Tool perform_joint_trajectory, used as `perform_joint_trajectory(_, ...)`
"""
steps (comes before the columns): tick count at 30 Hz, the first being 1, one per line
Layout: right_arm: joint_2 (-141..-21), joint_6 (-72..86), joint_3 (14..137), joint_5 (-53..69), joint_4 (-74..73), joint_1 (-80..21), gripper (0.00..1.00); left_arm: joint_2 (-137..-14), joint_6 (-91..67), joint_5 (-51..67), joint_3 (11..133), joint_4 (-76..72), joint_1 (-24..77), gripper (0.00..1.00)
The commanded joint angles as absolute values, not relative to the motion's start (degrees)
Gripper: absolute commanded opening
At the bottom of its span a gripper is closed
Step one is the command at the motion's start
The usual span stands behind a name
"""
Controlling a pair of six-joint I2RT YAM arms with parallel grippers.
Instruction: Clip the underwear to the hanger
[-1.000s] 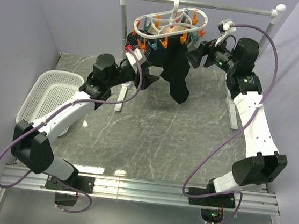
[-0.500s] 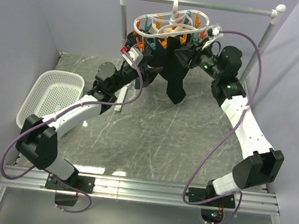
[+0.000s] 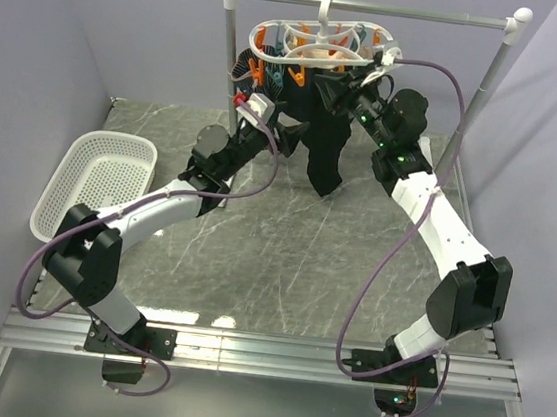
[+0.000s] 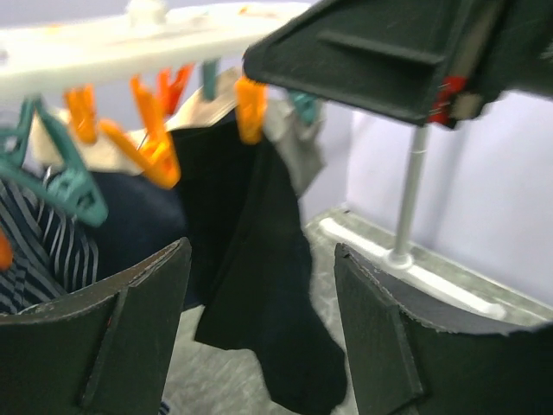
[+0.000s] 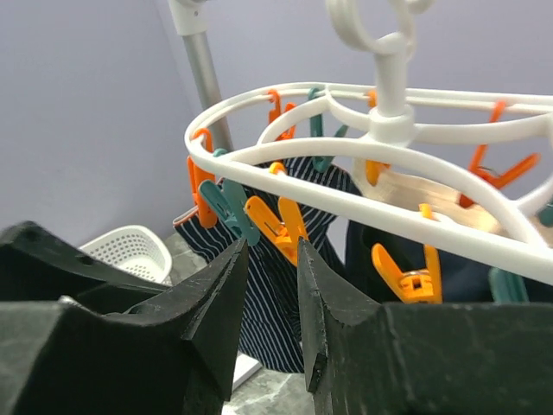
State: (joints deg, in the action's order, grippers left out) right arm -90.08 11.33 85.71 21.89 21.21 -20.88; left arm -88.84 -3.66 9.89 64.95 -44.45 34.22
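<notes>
The white hanger (image 3: 317, 44) hangs by its hook from the rail, and its ring (image 5: 346, 186) carries orange and teal pegs. The black underwear (image 3: 328, 149) dangles below it, with an orange peg (image 4: 251, 105) pinching its top edge. My left gripper (image 3: 280, 134) is open just left of the cloth. In the left wrist view the underwear (image 4: 259, 285) hangs beyond the gap of that gripper (image 4: 261, 251), untouched. My right gripper (image 3: 337, 89) is up under the ring. Its jaws (image 5: 270, 246) are drawn in narrowly, just short of another orange peg (image 5: 278, 225) ahead of their tips.
A dark striped garment (image 5: 285, 303) hangs on the hanger's left side, next to a teal peg (image 5: 229, 207). The silver rail stand (image 3: 382, 9) spans the back, with two feet (image 4: 415, 268) on the marble table. A white basket (image 3: 95, 183) sits at the left edge.
Both arms have shifted a little toward the hanger. The right gripper has gone from wide open to narrow just short of a peg. The left gripper has stayed open.
</notes>
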Motion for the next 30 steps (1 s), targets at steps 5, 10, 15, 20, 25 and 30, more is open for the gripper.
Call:
perform_joint_trajectory(5, -91.41, 11.95, 85.96, 19.95, 27.42, -22.76, 0.40, -91.32, -3.69, 5.71, 67.68, -48.51, 34.01, 0.74)
perform_joint_trajectory(10, -92.37, 11.34, 85.52, 17.76, 27.68, -24.25, 0.45, -91.32, -4.57, 3.87, 67.15, -48.08, 33.23, 0.76)
perform_joint_trajectory(15, -93.34, 10.98, 85.25, 13.63, 29.53, -25.66, 0.46, -90.44, -4.13, 3.25, 66.01, -47.72, 32.70, 0.77)
perform_joint_trajectory(20, -95.27, 10.55, 86.92, 9.94, 29.53, -26.54, 0.46, -89.74, -3.78, 3.16, 65.39, -47.64, 32.52, 0.78)
perform_joint_trajectory(25, -97.38, 11.25, 88.42, 8.88, 29.35, -26.89, 0.45, -89.65, -3.17, 2.99, 64.86, -48.25, 32.34, 0.79)
perform_joint_trajectory(30, -98.26, 11.86, 88.94, 8.00, 30.41, -26.89, 0.45, -89.74, -3.08, 3.60, 64.51, -48.78, 32.26, 0.79)
